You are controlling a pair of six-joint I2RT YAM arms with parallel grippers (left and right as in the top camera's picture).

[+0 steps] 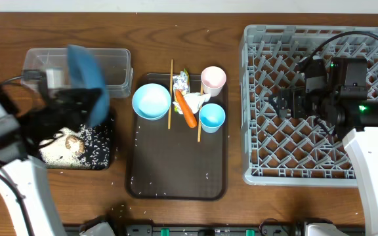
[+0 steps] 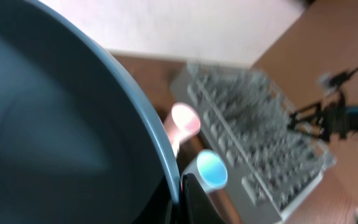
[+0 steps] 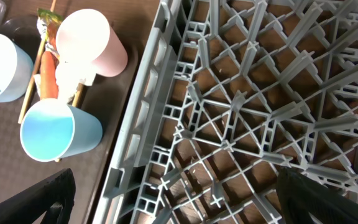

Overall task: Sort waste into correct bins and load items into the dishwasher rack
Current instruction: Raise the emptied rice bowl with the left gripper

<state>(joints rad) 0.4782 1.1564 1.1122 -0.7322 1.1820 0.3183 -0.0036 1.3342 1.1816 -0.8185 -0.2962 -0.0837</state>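
My left gripper is shut on the rim of the large blue bowl, which is tipped on edge above the black tray. That tray holds white rice and a brownish scrap. In the left wrist view the bowl fills the left side, its rim pinched in my gripper. My right gripper hangs open over the grey rack; its wrist view shows it above the rack's left wall.
The brown serving tray carries a small light-blue bowl, pink cup, light-blue cup, carrot, chopsticks, wrapper and tissue. A clear tub stands behind the black tray.
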